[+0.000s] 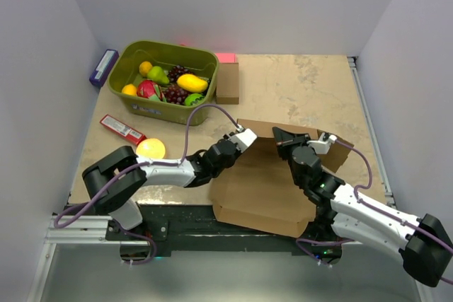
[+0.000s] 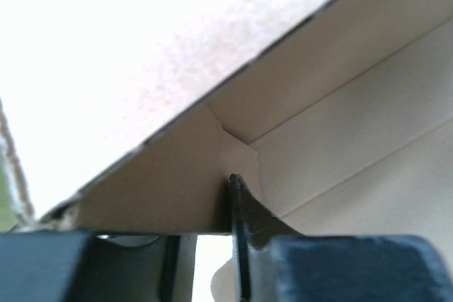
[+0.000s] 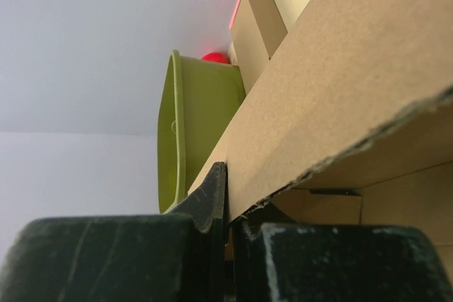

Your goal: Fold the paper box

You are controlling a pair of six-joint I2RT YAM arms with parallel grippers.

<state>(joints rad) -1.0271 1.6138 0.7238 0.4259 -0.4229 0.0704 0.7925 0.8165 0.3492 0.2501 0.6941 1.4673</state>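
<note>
Only one paper box [image 1: 260, 190], left claw [image 1: 248, 134] and right claw [image 1: 279, 134] touching it.

In the left wrist view the paper box [image 2: 340, 139] is blurred, its outline cut off.

On my feed the tabletop [image 1: 304, 86] is beige and mottled. A green bin [image 1: 163, 112] sits at its far left, with a small cardboard box [image 1: 227, 83] just beside its right wall and a pink item [image 1: 226, 57] behind that box. A dark blue box [image 1: 103, 67] lies against the left wall. Nearer me, a red packet [image 1: 122, 129] lies slanted, with a yellow disc [image 1: 151, 149] just beside it. The paper box [image 1: 258, 189] rests at the near edge.
</note>
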